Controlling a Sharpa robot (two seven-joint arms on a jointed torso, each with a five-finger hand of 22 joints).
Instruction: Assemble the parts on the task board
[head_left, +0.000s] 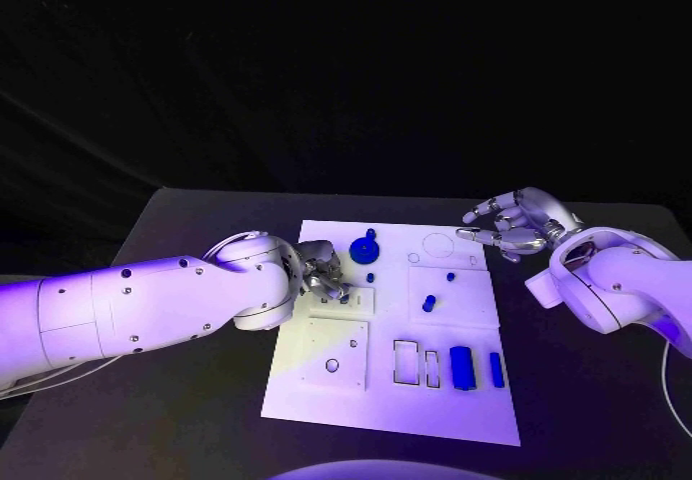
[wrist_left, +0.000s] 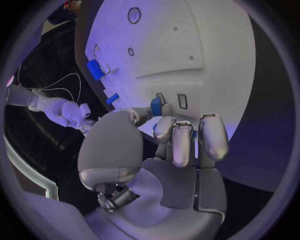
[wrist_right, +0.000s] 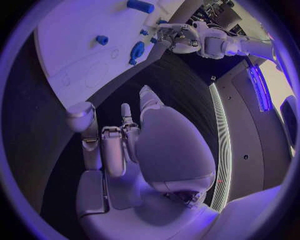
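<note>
- A small blue part sits pinched at the fingertips of the left robot hand, over the left half of the task board and close above its surface, near two small rectangular slots in the wrist view.
- My reading is that the step in hand is seating this part into one of those slots; to do it well, square the part to the slot outline before pressing, and lower it straight rather than at a slant.
- The pinch is at the very tips, so the part could twist under load; a light, even push seems wiser than a hard one.
- Other blue parts are on the board: a round one near the far edge, small pegs near the middle, and two long blocks by the near right corner beside empty rectangular outlines.
- The left forearm hides part of the board's left edge in the head view, so the wrist view is the better guide for alignment.
- The right robot hand hovers off the board's far right corner above the tabletop, fingers spread and loosely curled, holding nothing; it is well apart from the work and need not move.
</note>
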